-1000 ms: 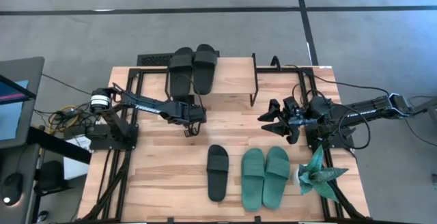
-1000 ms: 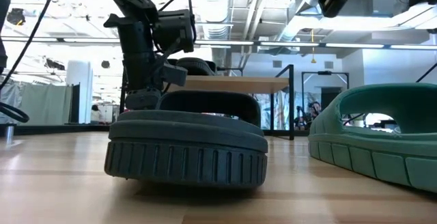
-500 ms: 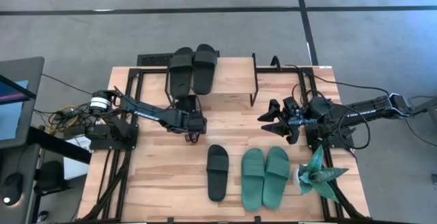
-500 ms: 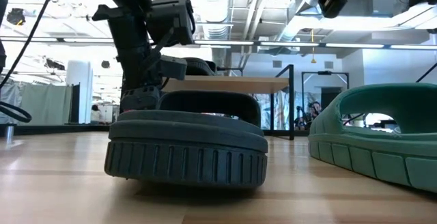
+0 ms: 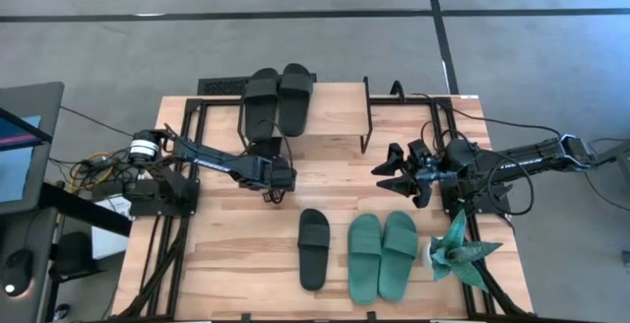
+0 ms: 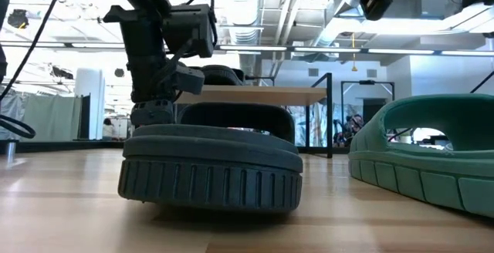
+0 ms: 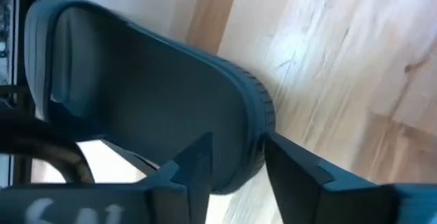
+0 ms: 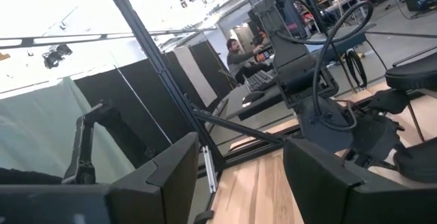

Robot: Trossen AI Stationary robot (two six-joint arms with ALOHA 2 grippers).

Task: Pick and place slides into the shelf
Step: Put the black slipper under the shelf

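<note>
Black rubber slide (image 7: 143, 108) lies at the shelf (image 5: 340, 116) foot, long axis running 12 to 6, heel between the left gripper (image 5: 273, 190) fingers, apparently parted and no longer clamping (contact hard to judge). Right gripper (image 5: 392, 172), half open, waits at 3 o'clock.

Slides and shelf
Two black slides (image 5: 279, 97) are lying atop the wooden shelf (image 5: 330, 116); another black slide (image 5: 313, 248) and teal pair (image 5: 383, 256) are lying before it.
</note>
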